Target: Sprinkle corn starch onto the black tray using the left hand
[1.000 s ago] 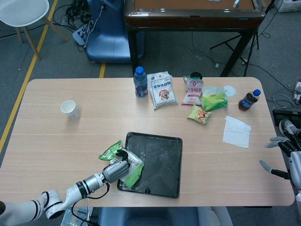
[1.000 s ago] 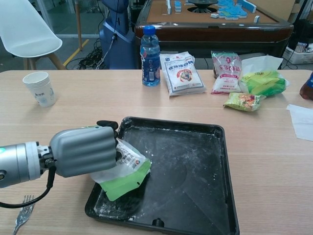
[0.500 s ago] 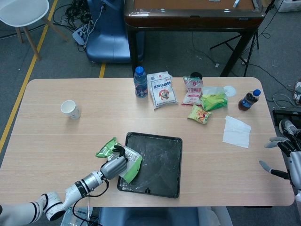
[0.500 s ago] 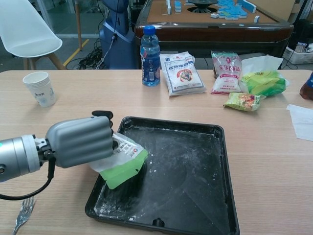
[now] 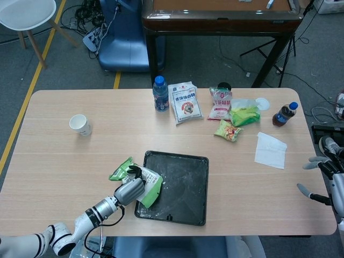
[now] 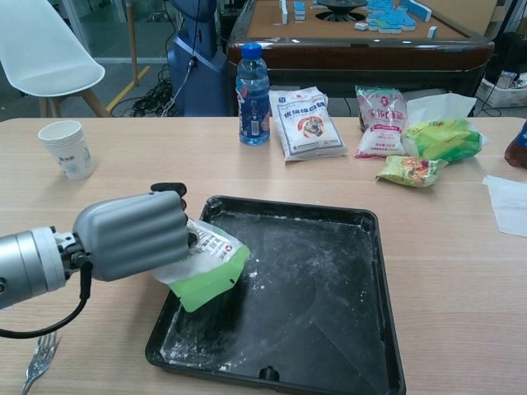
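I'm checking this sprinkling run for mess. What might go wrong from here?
1. The left hand holds the corn starch bag over the black tray's left rim, so powder may land on the table.
2. The hand sits close to that rim; a shake could nudge the tray.

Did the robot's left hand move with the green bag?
Yes. The left hand, holding the green starch bag, drifted slightly toward the table's far side and to the left, judged against the black tray rim.
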